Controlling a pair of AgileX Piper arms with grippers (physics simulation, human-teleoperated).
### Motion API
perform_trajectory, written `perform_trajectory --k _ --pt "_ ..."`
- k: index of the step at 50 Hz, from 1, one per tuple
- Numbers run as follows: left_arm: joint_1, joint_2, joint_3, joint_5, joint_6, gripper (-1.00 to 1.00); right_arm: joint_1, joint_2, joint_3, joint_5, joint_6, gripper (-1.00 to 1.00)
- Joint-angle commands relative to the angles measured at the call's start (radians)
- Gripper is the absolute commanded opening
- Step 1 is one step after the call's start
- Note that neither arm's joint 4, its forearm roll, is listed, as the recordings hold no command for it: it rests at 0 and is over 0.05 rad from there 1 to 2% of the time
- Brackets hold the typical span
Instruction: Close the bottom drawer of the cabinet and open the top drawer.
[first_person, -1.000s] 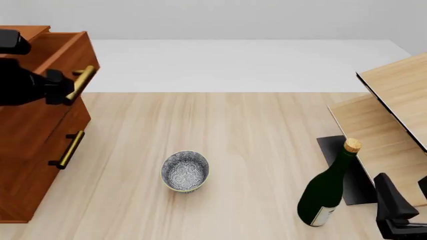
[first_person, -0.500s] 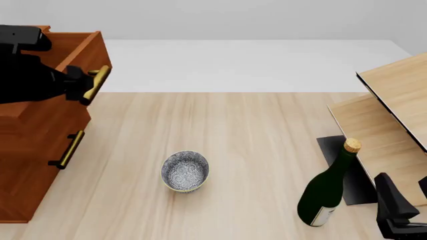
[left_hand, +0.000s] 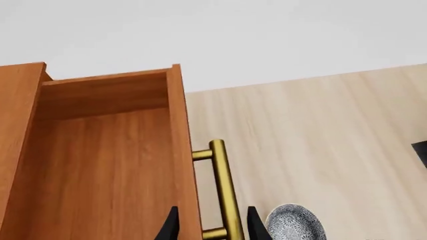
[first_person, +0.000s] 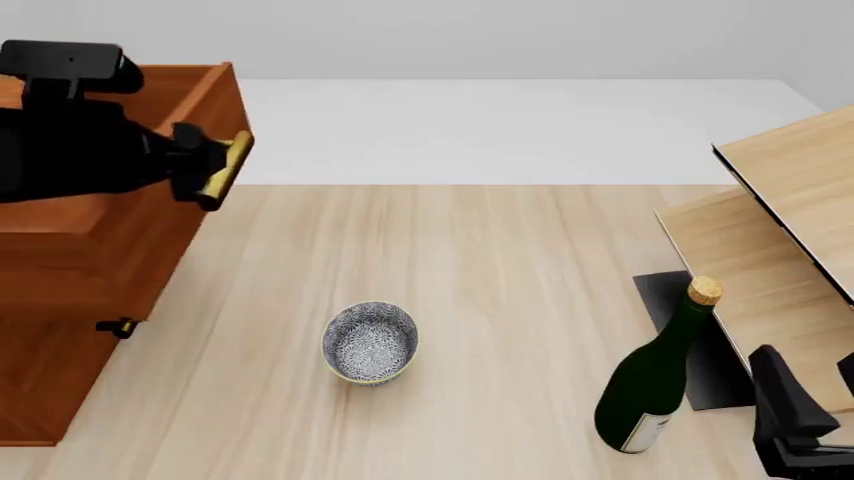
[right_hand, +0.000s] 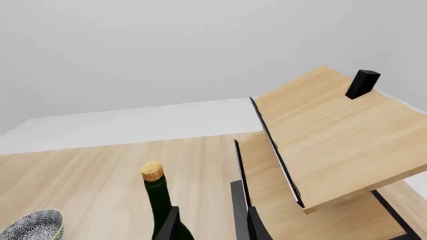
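Standing at the table's (first_person: 507, 300) left edge: the cabinet (first_person: 54, 380), with the top drawer (first_person: 127, 230) pulled well out toward the table's middle, overhanging the fronts beneath so that only the near tip of a lower brass handle (first_person: 118, 327) is peeking out. Running the drawer's long axis from the cabinet body out toward the right, open box facing up, bare wood inside. Lying crosswise along the drawer front: its brass bar handle (left_hand: 225, 192), pointing from the far side toward the near side. Clamping that bar: the left gripper (first_person: 200, 165), a finger (left_hand: 171, 227) showing on each side of it in the left wrist view.

Sitting clear of the drawer front, nearer the front edge: a patterned bowl (first_person: 370, 342), with open tabletop stretching between it and the dark green corked bottle (first_person: 657, 372) near the right front corner. Crowding the right edge: a pale wood rack (first_person: 787, 240), just behind the bottle.

Hanging low at the right front corner beside the bottle: the right gripper (right_hand: 210, 225), fingers slightly apart, holding nothing.
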Motion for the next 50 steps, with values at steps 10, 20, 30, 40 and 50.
perform_trajectory --k 10,20,30,40,50 --pt "-0.081 0.023 -0.021 -0.022 -0.039 1.0 -0.001 -0.003 0.002 0.001 -0.001 1.0" --pt "-0.107 0.041 -0.022 -0.039 -0.05 1.0 -0.003 0.0 0.001 -0.001 0.001 1.0" --pt "-0.13 0.054 -0.025 -0.053 -0.067 1.0 -0.004 0.001 0.001 -0.002 0.002 1.0" --pt "-0.152 0.062 -0.028 -0.062 -0.085 1.0 -0.003 0.004 0.001 -0.005 0.003 1.0" --pt "-0.178 0.075 -0.039 -0.07 -0.106 1.0 -0.004 0.01 0.002 -0.01 0.004 1.0"
